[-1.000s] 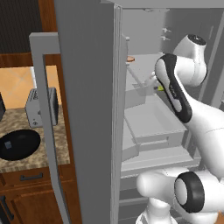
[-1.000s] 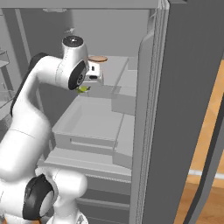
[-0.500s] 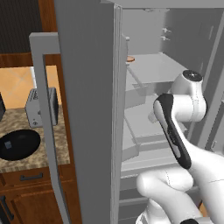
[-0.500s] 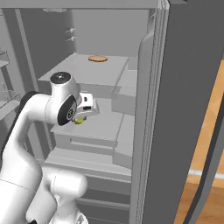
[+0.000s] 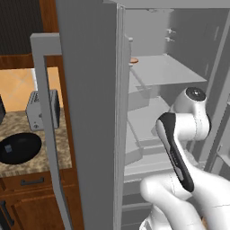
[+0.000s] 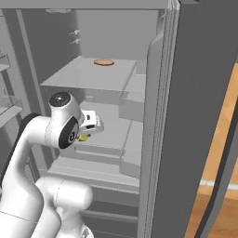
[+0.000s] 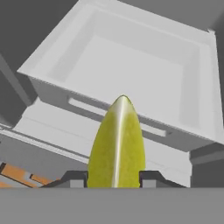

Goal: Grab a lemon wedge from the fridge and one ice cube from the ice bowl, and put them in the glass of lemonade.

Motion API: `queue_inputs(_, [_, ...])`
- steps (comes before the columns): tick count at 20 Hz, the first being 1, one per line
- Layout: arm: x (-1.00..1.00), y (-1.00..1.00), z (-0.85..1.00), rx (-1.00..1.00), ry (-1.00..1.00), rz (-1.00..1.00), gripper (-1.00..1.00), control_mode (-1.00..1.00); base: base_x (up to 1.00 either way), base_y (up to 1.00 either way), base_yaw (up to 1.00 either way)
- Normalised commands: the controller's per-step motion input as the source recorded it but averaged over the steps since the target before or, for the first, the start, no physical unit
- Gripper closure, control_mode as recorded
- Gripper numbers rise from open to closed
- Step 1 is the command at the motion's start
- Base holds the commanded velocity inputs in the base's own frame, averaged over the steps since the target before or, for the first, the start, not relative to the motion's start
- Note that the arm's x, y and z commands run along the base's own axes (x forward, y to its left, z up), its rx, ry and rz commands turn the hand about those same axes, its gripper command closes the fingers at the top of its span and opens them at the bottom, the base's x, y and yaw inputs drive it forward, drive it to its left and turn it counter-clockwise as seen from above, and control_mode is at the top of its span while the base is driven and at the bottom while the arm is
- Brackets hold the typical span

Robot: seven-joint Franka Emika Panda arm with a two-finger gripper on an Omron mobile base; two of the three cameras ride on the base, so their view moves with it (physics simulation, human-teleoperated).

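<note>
The fridge [image 5: 90, 112] stands with both doors [image 6: 195, 116] swung wide. My gripper [image 6: 87, 134] hangs inside it, at the level of the middle shelves, shut on the lemon wedge [image 6: 83, 137]. Seen from the hand, the yellow-green wedge [image 7: 116, 144] points up between the two dark fingertips [image 7: 72, 178], above a white fridge drawer [image 7: 131, 61]. On the counter left of the fridge lies the black ice bowl [image 5: 18, 148]. The glass of lemonade is out of view.
A flat orange-brown item [image 6: 103, 62] lies on the upper fridge shelf. A steel toaster [image 5: 42, 110] stands behind the bowl on the stone counter [image 5: 36, 166]. The left door's long handle [image 5: 47, 134] juts out between counter and fridge interior. Door bins [image 6: 9, 104] line the left side.
The hand has dropped from upper-shelf height to the middle shelves and drawn back toward the base, the lemon wedge still between its fingers. The arm has folded lower.
</note>
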Motion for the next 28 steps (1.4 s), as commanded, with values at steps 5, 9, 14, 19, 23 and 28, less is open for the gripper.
queue_inputs(5, [0.0,0.0,0.0,0.0,0.0,0.0,1.0,1.0,-1.0,-0.43,0.0])
queue_inputs(9, [0.0,0.0,0.0,0.0,0.0,0.0,1.0,1.0,-1.0,-0.16,0.0])
queue_inputs(14, [0.0,0.0,0.0,0.0,0.0,0.0,1.0,1.0,-0.9,0.36,0.33])
queue_inputs(19, [0.0,0.0,0.0,0.0,0.0,0.0,1.0,1.0,-0.41,0.85,0.84])
queue_inputs(23, [0.0,0.0,0.0,0.0,0.0,0.0,1.0,1.0,-0.29,0.87,0.78])
queue_inputs(28, [0.0,0.0,0.0,0.0,0.0,0.0,1.0,1.0,0.31,0.96,0.39])
